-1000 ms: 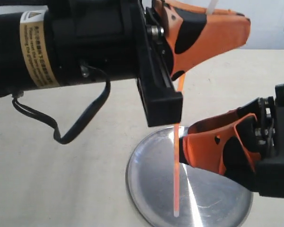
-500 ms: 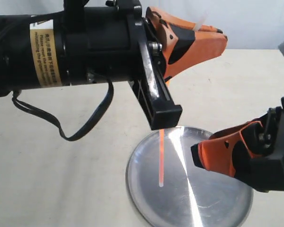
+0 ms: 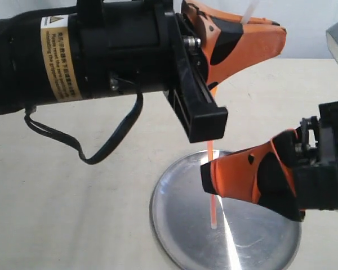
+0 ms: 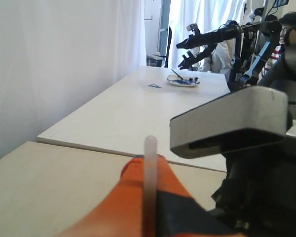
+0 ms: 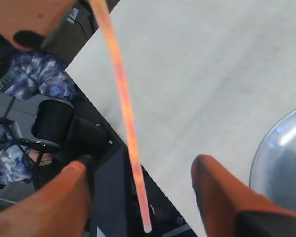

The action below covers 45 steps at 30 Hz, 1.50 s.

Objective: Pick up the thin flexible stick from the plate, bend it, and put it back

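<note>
Thin flexible stick (image 3: 213, 211) hangs almost upright in the middle of the exterior view. Its upper part is pinched in the left gripper (image 3: 273, 36) at the top of the frame, and its whitish lower tip sits over the plate (image 3: 174, 230) at lower centre. Whether that tip touches the metal cannot be told. The left gripper's jaws are closed tight on the rod, and the left wrist view shows a pale end poking out past the orange fingers. The right gripper (image 3: 211, 179) reaches in from the right edge at mid-height with its jaws spread wide and nothing in them. In the right wrist view the rod runs through the gap between its two fingers, clear of both.

The rod looks very light, slender and springy, and probably smooth enough to swivel or slide in a pinch. The best place to take hold seems to be the free lower length, a little above the tip, with the pads square across it. That leaves a long span between the two grips to bow. A grip too close to the left fingers would likely make it stiff and prone to snapping out.
</note>
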Available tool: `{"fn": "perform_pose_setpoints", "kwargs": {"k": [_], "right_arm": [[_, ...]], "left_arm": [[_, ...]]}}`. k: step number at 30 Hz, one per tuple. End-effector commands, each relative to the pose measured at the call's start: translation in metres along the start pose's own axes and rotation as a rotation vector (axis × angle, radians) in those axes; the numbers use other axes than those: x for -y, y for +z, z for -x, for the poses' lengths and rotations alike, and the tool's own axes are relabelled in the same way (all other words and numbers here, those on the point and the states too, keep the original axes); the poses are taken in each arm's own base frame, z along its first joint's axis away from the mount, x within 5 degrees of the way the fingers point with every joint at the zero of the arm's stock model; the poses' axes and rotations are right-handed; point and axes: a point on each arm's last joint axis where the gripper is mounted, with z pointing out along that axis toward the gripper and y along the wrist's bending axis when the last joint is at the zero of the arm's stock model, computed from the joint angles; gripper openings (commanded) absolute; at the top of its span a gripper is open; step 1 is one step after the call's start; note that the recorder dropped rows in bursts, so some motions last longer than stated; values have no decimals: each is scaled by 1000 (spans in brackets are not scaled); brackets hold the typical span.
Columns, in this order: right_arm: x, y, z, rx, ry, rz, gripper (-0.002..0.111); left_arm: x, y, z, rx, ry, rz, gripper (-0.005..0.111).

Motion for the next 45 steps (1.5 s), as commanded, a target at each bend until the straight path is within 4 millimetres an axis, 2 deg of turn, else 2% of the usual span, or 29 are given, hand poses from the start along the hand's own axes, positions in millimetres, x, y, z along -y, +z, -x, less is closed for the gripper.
{"fn": "perform_pose_setpoints", "kwargs": {"k": [1,3,4,5,7,8,11,15,21,23,26,30,32,34,38,42,45], "right_arm": [[5,8,4,-19,10,1,58],[7,12,3,-50,12,14,55],[5,12,2,-65,-5,35,48],[3,12,1,-77,-26,57,37],[-2,10,0,-72,-69,108,9],[-6,8,0,-54,-97,127,0],[-13,-1,2,19,-131,138,-1],[-15,-15,0,91,-187,50,-1],[8,-19,-9,-8,-126,-212,-1],[9,-15,-10,-40,-103,-194,-1],[1,-5,-4,-26,-109,-53,-1],[-10,-1,7,74,-165,109,-1],[-11,-3,12,142,-166,91,-1],[-10,-9,15,209,-184,39,-1],[-9,-25,15,299,-187,-74,-1],[-1,-25,8,228,-157,-160,-1],[7,-15,1,84,-113,-175,-1]], "left_arm": [[1,1,5,43,-30,-9,0],[1,1,6,47,-9,-12,0],[1,1,8,50,3,-10,0],[1,1,8,49,14,-8,0],[-1,1,6,27,41,14,0],[-2,2,4,8,60,25,0],[-5,1,-6,-81,122,60,0],[-6,-1,-16,-136,67,69,0],[6,0,0,3,-50,-61,0],[7,1,8,48,-69,-77,0],[6,1,17,103,-80,-67,0],[4,2,13,48,3,-34,0],[1,2,5,-42,63,-2,0],[-1,1,-5,-112,47,13,0],[5,-1,-18,-177,50,-50,0],[9,-2,-14,-133,-7,-82,0],[13,0,3,-9,-83,-131,0]]}}
